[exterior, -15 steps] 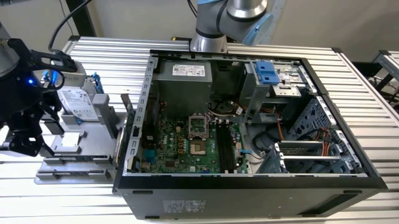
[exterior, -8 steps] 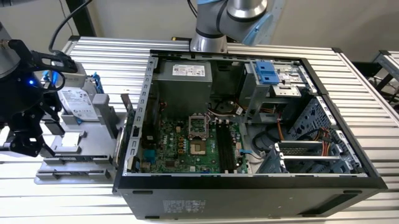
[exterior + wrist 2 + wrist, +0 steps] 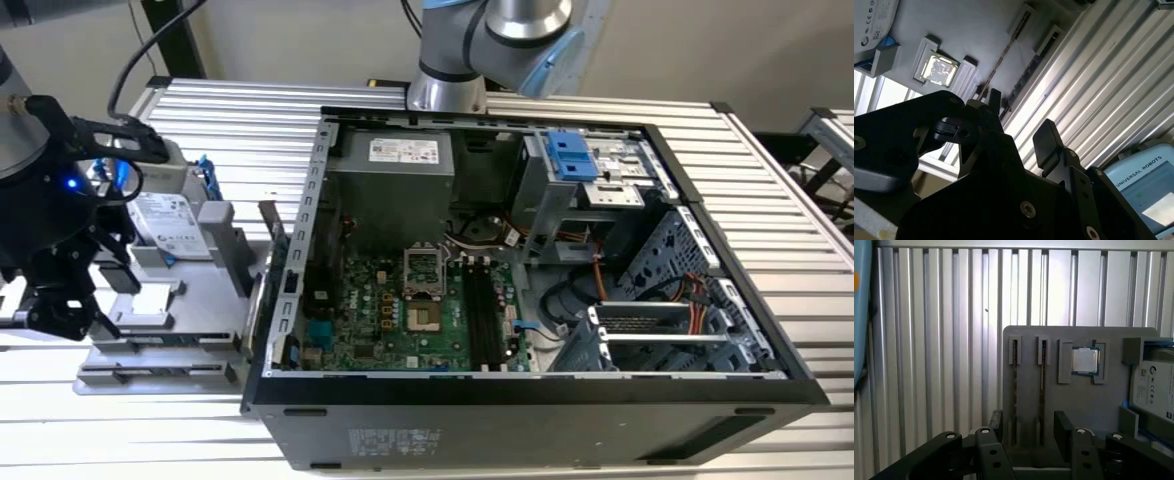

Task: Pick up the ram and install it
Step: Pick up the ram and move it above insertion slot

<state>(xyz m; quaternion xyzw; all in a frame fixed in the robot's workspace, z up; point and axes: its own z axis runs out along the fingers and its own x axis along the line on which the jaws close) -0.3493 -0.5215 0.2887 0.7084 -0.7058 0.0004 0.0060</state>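
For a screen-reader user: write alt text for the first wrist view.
The open black gripper hangs empty over a grey holder tray, its fingers framing two narrow slots that hold thin ram sticks on edge. The tray also carries a silver processor chip and a hard drive, and sits on a ribbed metal table.

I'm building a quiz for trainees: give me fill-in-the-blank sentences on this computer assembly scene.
The hand hangs above the grey tray with its fingers ____. The tray sits at the exterior view's ____ of the computer case. On the tray, the square chip lies between the ram and the ____. Missing: open; left; hard drive.
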